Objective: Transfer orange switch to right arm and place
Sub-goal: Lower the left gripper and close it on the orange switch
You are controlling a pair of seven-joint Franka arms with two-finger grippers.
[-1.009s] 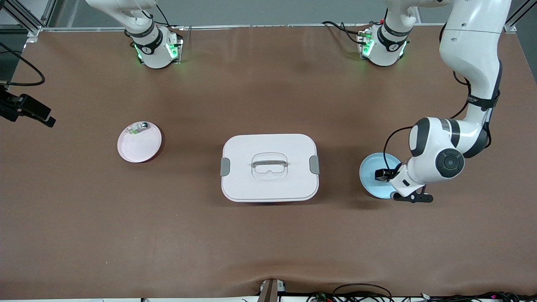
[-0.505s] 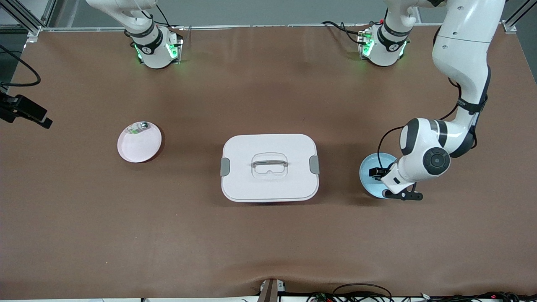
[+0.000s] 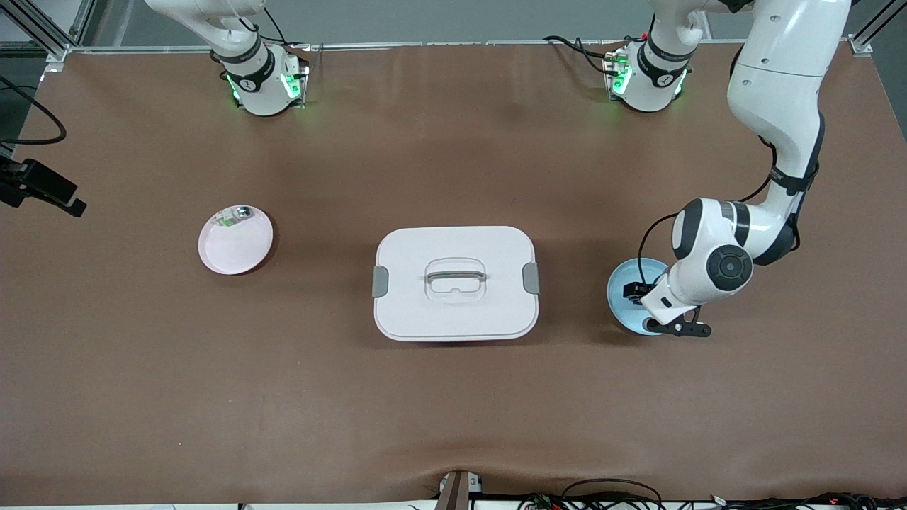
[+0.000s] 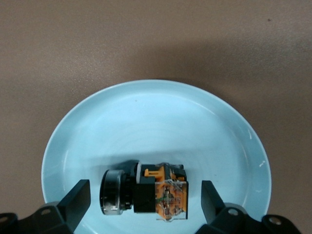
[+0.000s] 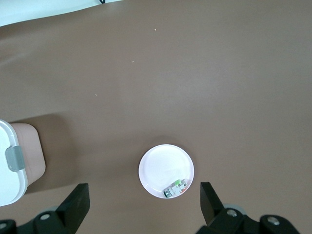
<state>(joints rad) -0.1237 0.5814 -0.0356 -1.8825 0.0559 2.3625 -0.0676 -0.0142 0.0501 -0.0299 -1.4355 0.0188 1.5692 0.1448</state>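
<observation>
The orange switch [image 4: 158, 192], black with a silver end and an orange end, lies on its side on the light blue plate [image 4: 146, 117] at the left arm's end of the table [image 3: 618, 282]. My left gripper [image 4: 144, 202] is low over that plate, open, one finger at each side of the switch without touching it. In the front view the left gripper [image 3: 635, 292] hides the switch. My right gripper [image 5: 144, 204] is open and empty, high over the pink plate [image 5: 161, 165].
The pink plate [image 3: 237, 251] holds a small green-white-silver part [image 3: 234, 214], also seen in the right wrist view [image 5: 176, 188]. A white lidded box [image 3: 453, 312] with a handle stands mid-table. A black part with a cable [image 3: 42, 188] shows at the right arm's end.
My left arm has shifted toward the box and come down, bringing the left gripper lower over the blue plate. The plates and the box have not moved.
</observation>
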